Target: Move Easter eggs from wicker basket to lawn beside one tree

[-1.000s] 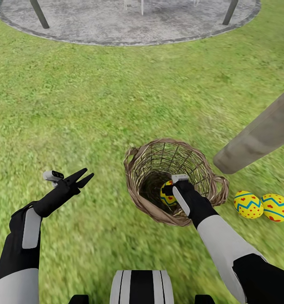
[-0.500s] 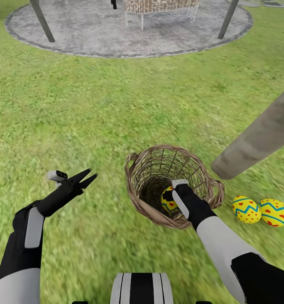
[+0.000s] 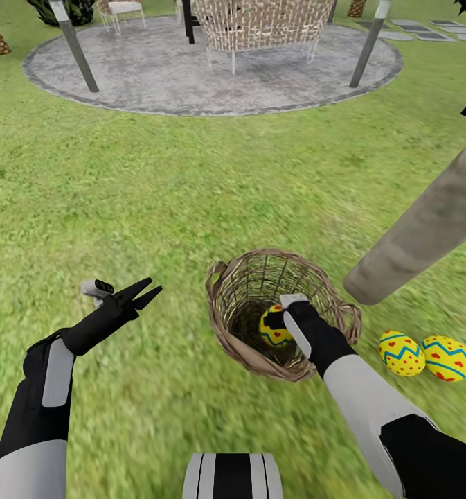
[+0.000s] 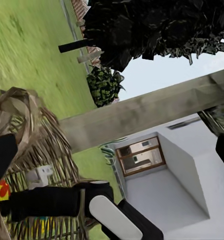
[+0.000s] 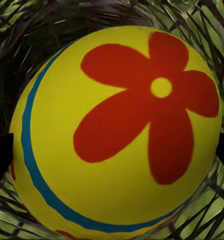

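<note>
On broad green lawn (image 3: pixel 156 187), before grey round stone patio (image 3: pixel 156 73): brown woven wicker basket (image 3: pixel 227 331); right gripper (image 3: pixel 280 320) clamping yellow flower-painted egg (image 3: pixel 273 328) inside; left gripper (image 3: pixel 146 292) spread, empty; two yellow zigzag eggs (image 3: pixel 401 352) beside grey-beige trunk (image 3: pixel 416 232).

yellow eggs (image 3: pixel 424 355) (blue zigzags, red marks), brown wicker basket (image 3: pixel 227 331), green lawn (image 3: pixel 156 194), grey patio (image 3: pixel 163 76)
</note>
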Available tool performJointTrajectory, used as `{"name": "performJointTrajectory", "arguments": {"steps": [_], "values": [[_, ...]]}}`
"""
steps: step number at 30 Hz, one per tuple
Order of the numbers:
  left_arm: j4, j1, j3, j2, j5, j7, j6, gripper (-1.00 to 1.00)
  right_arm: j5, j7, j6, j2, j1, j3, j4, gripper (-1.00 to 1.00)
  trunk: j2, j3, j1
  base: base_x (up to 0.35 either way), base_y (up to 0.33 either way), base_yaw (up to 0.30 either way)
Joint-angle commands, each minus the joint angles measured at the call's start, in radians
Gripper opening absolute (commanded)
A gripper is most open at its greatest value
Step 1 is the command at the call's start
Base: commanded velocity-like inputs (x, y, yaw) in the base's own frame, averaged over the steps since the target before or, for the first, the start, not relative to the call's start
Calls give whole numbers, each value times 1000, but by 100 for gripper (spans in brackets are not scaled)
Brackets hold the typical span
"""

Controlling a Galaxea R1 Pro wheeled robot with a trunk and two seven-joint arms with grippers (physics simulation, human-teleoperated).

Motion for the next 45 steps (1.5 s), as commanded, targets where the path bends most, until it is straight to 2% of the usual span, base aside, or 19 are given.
{"name": "performJointTrajectory", "arguments": {"steps": [1, 4, 8, 11, 14, 18, 23, 29, 31, 33, 36, 38, 41, 42, 44, 45], "values": [[0, -1, 2, 0, 0, -2, 6, 100, -10, 5, 3, -2, -1, 3, -2, -100, 0, 3, -1, 0, 0, 0], [0, -1, 2, 1, -1, -2, 6, 100, -10, 58, 5, -3, -1, 1, -28, -100, 1, 15, -2, 0, 0, 0], [0, -1, 1, 1, -1, -2, 6, 100, -11, 63, 9, -3, -2, 5, -94, -100, 2, 30, -4, 0, 0, 0], [0, -1, -22, 2, -1, -2, 6, 100, -10, 63, 10, -3, -1, 6, -99, -100, 2, 42, -5, 0, 0, 0], [0, -1, -32, 2, -3, -1, 6, 100, -9, 62, 92, -6, -2, 2, -100, -100, 3, 54, -6, 0, 0, 0], [0, -1, -32, 2, -3, -1, 6, 100, -10, 62, 122, -19, -1, 1, -100, -100, 4, 69, -8, 0, 0, 0], [0, -1, -32, 3, -1, -1, 6, 100, -17, 83, 170, -60, -1, -1, -128, -100, 5, 88, -10, -136, 0, 0], [0, -2, -34, -1, -3, 16, 7, 100, -19, 185, 174, -94, 1, -2, -138, -100, 7, 112, -13, -21, 0, 0], [0, -2, -51, -2, -3, 49, 7, 100, -18, 248, 173, -106, 1, -2, -138, -100, 7, 119, -14, 0, 0, 0], [0, -2, -57, -3, -3, 58, 6, 100, -18, 305, 173, -120, 1, -2, -137, -100, 8, 127, -15, 0, 0, 0], [1, -2, -68, -10, -3, 60, 5, 100, -18, 324, 174, -138, 1, -3, -140, -100, 8, 139, -16, 0, 0, 0], [1, -2, -75, -11, -3, 61, 5, 100, -17, 374, 175, -151, 1, -2, -147, -100, 9, 146, -17, 0, 0, 0], [1, -2, -76, -10, -3, 60, 6, 100, -18, 461, 176, -199, 1, -4, -156, -100, 9, 158, -19, 0, 0, 0], [0, -2, -76, -10, -3, 61, 6, 100, -22, 492, 176, -212, 1, -8, -176, -100, 10, 162, -19, 0, 0, 0], [0, -2, -76, -10, -3, 61, 6, 100, -25, 625, 176, -249, 2, -37, -207, -100, 10, 170, -20, 0, 0, 0], [1, -2, -76, -10, -3, 61, 6, 100, -25, 748, 175, -276, 3, -61, -212, -100, 10, 173, -20, 0, 0, 0]]}}
